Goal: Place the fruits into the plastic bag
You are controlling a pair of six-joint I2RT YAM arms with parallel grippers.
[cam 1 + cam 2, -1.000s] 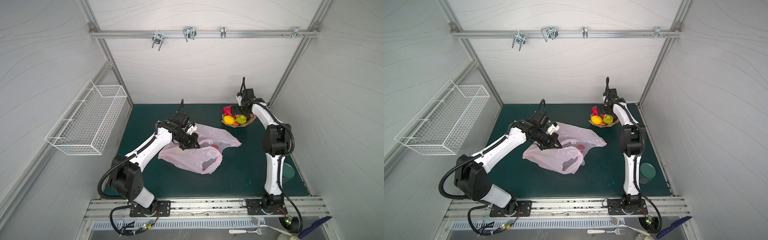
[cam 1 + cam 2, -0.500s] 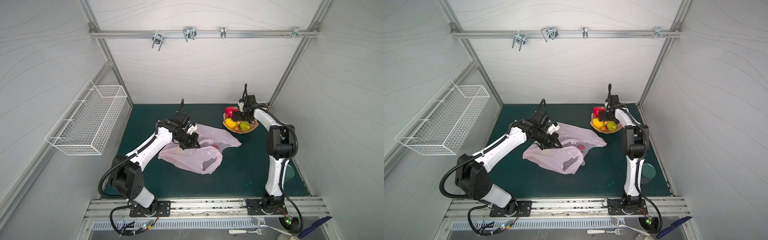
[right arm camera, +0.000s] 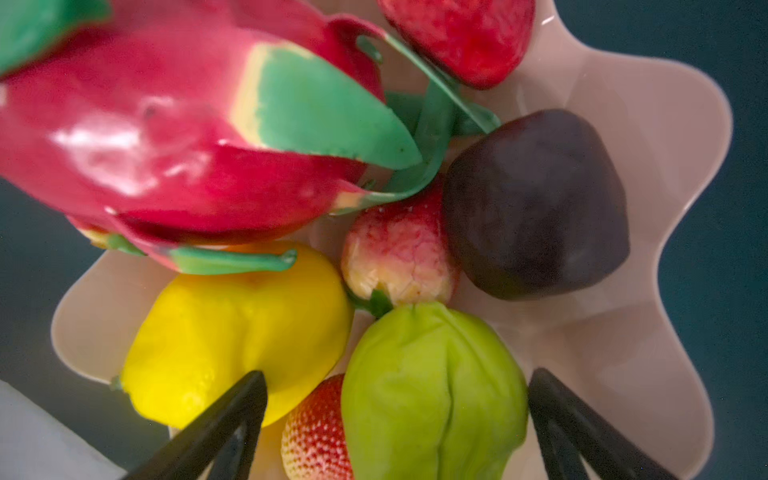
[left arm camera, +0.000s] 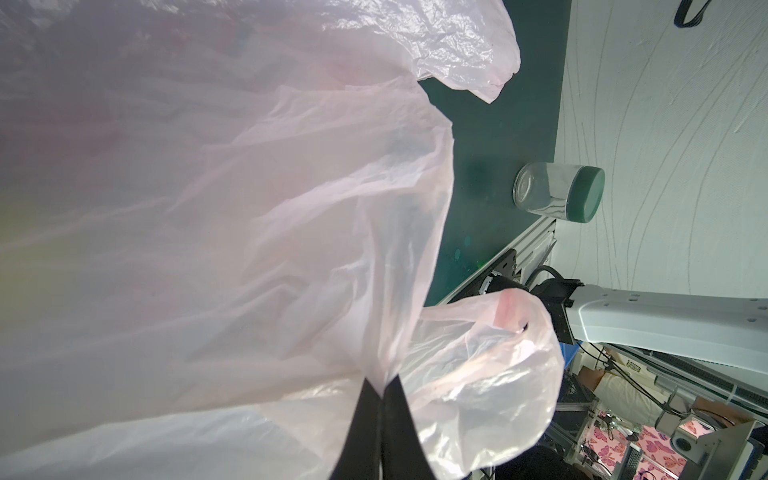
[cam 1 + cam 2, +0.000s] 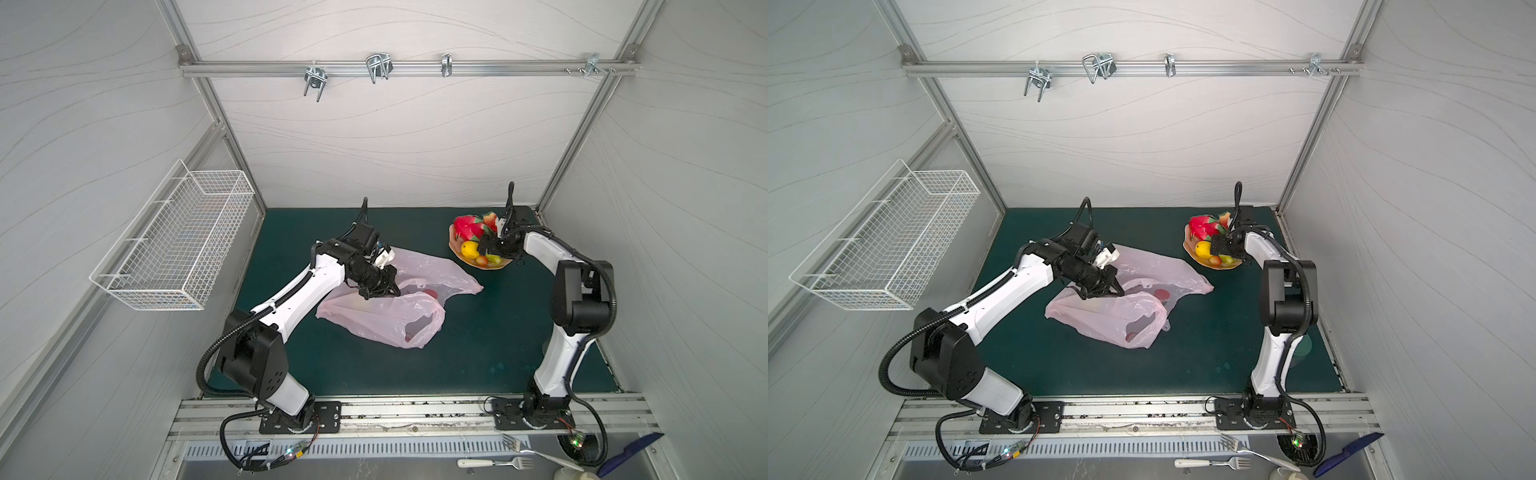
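Left gripper [image 4: 380, 399] pinched shut on limp, thin bag [image 5: 374, 318] rim, mat [image 5: 478, 345] centre. Right gripper [image 3: 397, 372] stood wide over pear [image 3: 432, 386] on plate [image 3: 648, 208], 2 o'clock of bag. Pear likely light, smooth, rigid: grip across belly.

Even, bright light with soft shadows; both top views bow at edges, glare streaks the blurred dragon fruit [image 3: 174, 129].
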